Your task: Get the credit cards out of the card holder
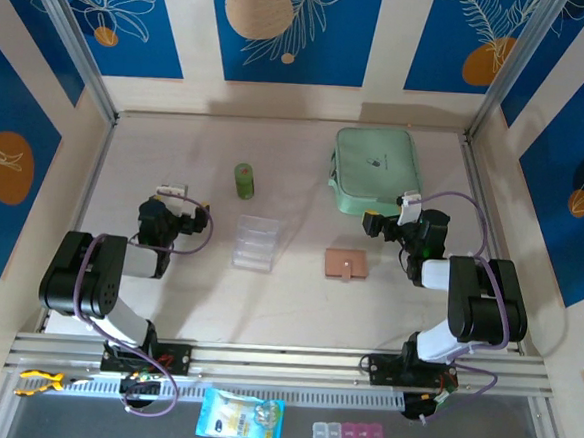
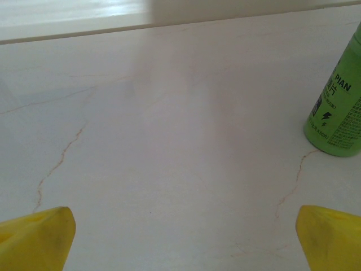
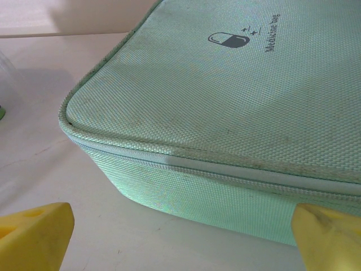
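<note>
The pinkish card holder lies folded on the counter, near the right pincer. Both pincers gape wide, holding nothing. The left pincer faces a green bottle, the right a mint pouch.

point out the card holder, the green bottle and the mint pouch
card holder (image 1: 347,264), top view, middle of its pink cover
green bottle (image 2: 337,116), left wrist view, its labelled side
mint pouch (image 3: 225,96), right wrist view, its woven top face
</note>
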